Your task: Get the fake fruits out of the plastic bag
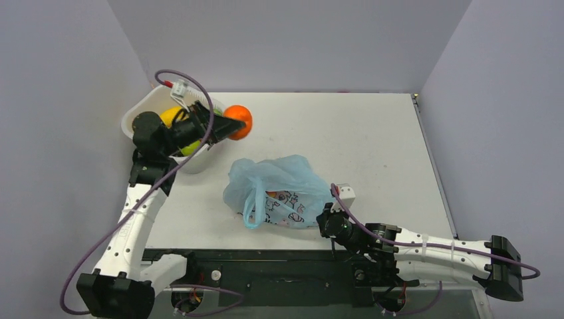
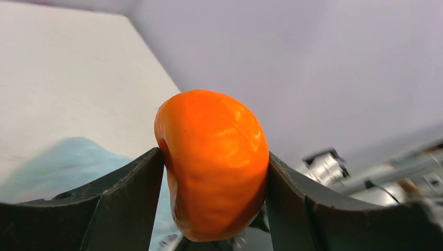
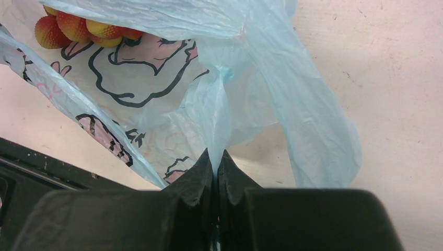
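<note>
No words, numbers or brand marks can be read in any view. The light-blue plastic bag (image 3: 156, 89), lying in the near middle of the scene, carries a cartoon drawing in dark outlines with pink touches. Any lettering on it is too crumpled to read.
</note>
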You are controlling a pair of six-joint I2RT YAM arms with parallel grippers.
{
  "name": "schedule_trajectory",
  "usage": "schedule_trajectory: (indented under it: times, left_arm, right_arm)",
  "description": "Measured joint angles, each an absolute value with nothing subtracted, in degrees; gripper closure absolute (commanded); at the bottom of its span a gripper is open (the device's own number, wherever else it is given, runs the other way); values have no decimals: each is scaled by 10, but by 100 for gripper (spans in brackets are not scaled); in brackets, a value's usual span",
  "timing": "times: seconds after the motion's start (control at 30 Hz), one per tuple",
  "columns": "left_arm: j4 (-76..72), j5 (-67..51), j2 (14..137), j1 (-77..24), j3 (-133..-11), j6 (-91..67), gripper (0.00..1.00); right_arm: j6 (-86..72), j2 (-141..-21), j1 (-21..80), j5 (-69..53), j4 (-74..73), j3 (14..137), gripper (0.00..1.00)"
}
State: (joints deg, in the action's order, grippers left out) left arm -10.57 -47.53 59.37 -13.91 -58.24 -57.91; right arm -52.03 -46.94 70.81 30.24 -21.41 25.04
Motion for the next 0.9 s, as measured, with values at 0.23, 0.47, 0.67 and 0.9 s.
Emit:
schedule_trajectory:
  times: [0.23, 0.47, 0.67, 0.9]
  left_arm:
    - [69, -447, 699, 70, -670, -450, 100]
    - [248, -289, 837, 95, -766, -293, 100]
    - [298, -164, 874, 95, -824, -213, 69]
    - [297, -86, 961, 95, -901, -168, 23]
  right_arm:
    - [-518, -466, 703, 302, -215, 250, 100]
    - [-514, -466, 700, 299, -217, 254, 100]
    - [-510, -478, 686, 293, -217, 266, 100]
    - [-500, -501, 683, 287, -218, 284, 100]
